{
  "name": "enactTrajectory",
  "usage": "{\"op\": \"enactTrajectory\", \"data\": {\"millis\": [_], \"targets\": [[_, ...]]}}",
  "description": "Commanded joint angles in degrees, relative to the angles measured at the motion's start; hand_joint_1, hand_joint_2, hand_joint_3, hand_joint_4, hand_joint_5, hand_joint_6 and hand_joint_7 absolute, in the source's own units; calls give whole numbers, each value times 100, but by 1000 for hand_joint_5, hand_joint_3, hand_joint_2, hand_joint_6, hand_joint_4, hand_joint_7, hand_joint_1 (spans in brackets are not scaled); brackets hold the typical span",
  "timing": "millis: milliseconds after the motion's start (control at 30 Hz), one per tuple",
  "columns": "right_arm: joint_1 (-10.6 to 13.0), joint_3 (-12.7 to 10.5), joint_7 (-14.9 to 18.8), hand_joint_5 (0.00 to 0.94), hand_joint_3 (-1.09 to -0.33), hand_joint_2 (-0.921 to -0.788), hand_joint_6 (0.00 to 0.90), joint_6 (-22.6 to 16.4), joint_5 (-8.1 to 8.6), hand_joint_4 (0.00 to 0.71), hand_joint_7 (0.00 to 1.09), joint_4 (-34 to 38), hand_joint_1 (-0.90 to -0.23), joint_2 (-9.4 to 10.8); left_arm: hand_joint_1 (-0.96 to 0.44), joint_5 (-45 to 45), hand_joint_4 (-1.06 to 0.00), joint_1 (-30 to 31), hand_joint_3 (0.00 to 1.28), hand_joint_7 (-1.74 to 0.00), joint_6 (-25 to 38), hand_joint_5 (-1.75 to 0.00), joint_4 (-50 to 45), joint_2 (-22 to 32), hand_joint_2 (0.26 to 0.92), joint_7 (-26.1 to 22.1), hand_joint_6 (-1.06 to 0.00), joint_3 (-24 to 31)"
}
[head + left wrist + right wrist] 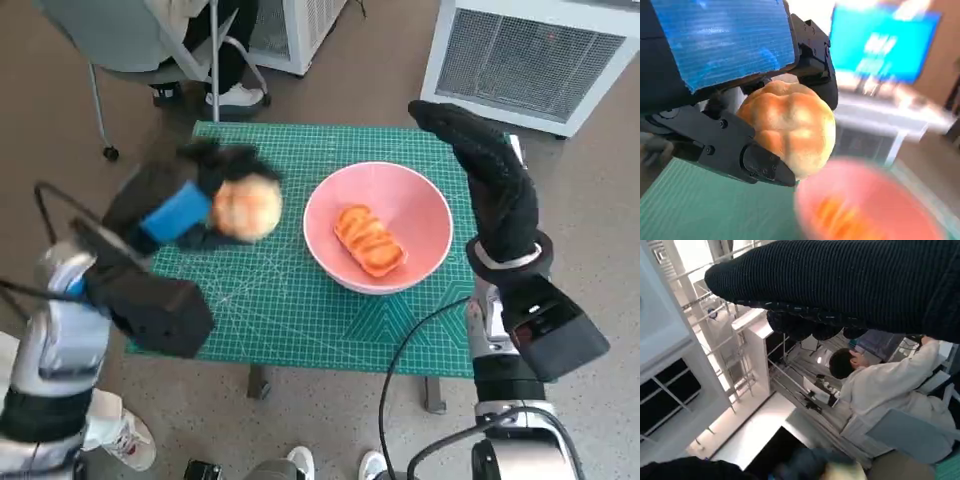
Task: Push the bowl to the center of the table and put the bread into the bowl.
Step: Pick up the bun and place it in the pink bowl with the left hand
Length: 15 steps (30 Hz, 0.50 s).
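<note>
Left robot hand [205,200] grasps one bun [246,209]; one bread [369,240] fills one bowl [420,205].

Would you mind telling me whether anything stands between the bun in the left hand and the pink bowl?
Nothing visible does. The left hand holds the bun beside the pink bowl, which already contains an orange pastry. The right hand is at the bowl's far side.

We are seeing the pink bowl [378,226] sitting near the table's middle, holding an orange-striped bread [369,240]. A round golden bun [246,208] is hovering left of it, off the table.
</note>
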Motion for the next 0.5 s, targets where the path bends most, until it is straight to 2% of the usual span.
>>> {"op": "enactTrajectory", "data": {"millis": [33, 267, 500], "targets": [[133, -7, 93, 215, -782, -921, -1, 65, 63, 253, 800, 25, -588, 2, 0, 91, -616, -618, 102, -1246, -253, -1176, 408, -450, 920, 248, -619, -373], [150, -23, 92, 223, -779, -921, -1, 32, 35, 246, 792, -5, -583, -24, 1, 60, -633, -1335, 99, -1248, -750, -1166, 1680, -967, 920, 290, -607, -864], [183, -35, 86, 227, -775, -921, -1, -44, -13, 227, 758, -26, -584, -71, 0, 94, -620, -1788, 126, -1272, -957, -1211, 2969, -1400, 920, 206, -557, -1276]]}}
